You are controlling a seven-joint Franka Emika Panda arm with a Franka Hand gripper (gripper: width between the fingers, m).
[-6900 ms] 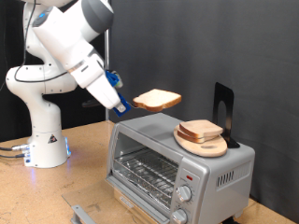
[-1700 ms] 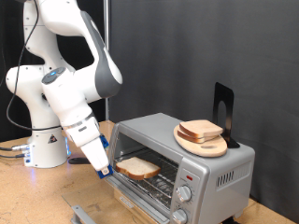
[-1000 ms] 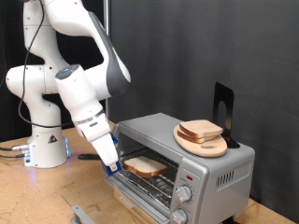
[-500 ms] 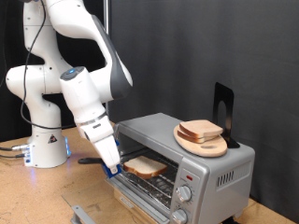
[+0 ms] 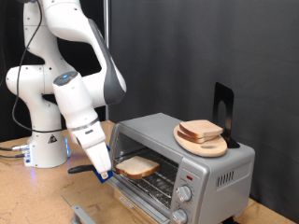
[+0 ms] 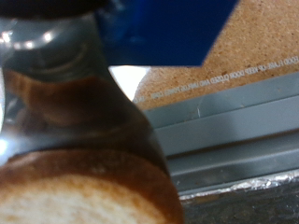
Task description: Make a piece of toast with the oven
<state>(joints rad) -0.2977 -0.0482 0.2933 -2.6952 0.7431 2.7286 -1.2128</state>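
Note:
The silver-grey oven (image 5: 220, 169) stands on the wooden table with its glass door folded down. The piece of toast (image 5: 138, 167) is level at the oven's mouth, just over the front of the wire rack (image 5: 164, 175). My gripper (image 5: 105, 172), with blue fingers, is at the exterior view's left of the oven opening and is shut on the near edge of the toast. In the wrist view the toast (image 6: 75, 191) fills the foreground below a blue finger (image 6: 168, 28), with the grey door frame (image 6: 234, 121) behind.
Two more bread slices lie stacked on a round wooden plate (image 5: 209, 147) on the oven's top, with a black stand (image 5: 222, 105) behind it. The arm's white base (image 5: 45, 145) stands at the exterior view's left. A grey object (image 5: 79, 211) lies at the bottom edge.
The gripper brought the toast down from above the oven to its mouth and pushed it in. In the last half second gripper and toast drew back slightly toward the exterior view's left.

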